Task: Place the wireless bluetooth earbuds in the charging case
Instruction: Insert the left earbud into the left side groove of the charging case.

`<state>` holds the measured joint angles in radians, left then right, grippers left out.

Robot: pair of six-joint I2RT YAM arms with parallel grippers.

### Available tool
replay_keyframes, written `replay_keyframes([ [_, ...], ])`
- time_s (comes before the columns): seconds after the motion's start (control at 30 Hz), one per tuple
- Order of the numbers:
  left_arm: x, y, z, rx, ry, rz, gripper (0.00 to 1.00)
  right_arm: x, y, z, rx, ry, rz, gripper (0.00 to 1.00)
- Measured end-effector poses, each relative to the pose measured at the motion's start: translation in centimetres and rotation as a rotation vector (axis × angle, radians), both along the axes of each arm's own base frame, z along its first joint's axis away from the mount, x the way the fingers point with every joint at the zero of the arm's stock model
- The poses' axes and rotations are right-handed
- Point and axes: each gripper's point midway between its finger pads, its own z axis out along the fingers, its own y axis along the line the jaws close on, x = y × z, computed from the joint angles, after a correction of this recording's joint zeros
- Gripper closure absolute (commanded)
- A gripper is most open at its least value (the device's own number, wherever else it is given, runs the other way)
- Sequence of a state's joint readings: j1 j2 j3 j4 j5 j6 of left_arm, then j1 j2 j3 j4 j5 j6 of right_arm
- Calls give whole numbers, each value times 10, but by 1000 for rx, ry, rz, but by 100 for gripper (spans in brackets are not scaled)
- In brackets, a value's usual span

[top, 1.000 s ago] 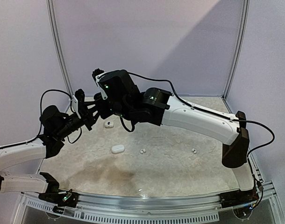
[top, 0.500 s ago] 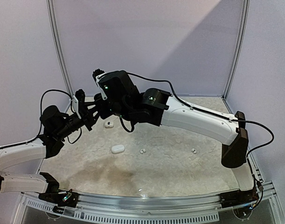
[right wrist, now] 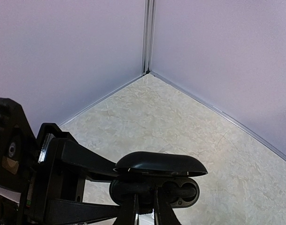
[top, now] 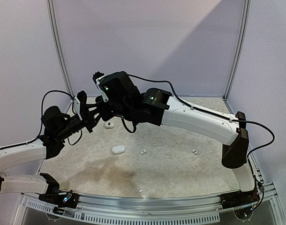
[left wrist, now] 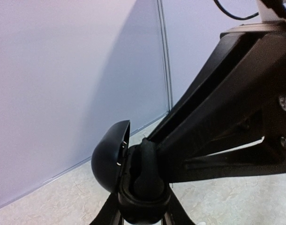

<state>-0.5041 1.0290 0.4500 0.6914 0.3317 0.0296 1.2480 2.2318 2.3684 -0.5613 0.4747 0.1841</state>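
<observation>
Left hand (left wrist: pixel 144 217), black case (left wrist: pixel 110 161): minimal shift.

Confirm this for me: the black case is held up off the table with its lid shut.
Not quite. The black case is held up off the table, but its lid is open, not shut. The right wrist view shows the lid raised above the case, with the hollows inside exposed. The left wrist view shows the open lid too.
</observation>
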Motion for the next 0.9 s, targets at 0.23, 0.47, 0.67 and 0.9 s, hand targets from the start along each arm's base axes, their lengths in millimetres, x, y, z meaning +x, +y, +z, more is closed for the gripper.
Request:
replay_keyframes([
  [0.23, 0, 0, -1, -2, 5, -2, 100, 3, -1, -1, 3, 9, 5, 93],
  [0.47, -2, -2, -1, -8, 14, -20, 100, 9, -3, -1, 11, 18, -6, 93],
  [0.67, -2, -2, -1, -10, 15, -21, 100, 8, -2, -2, 12, 22, 3, 87],
  [0.9, -2, -2, -4, -21, 45, -21, 100, 6, -1, -4, 9, 38, 20, 77],
])
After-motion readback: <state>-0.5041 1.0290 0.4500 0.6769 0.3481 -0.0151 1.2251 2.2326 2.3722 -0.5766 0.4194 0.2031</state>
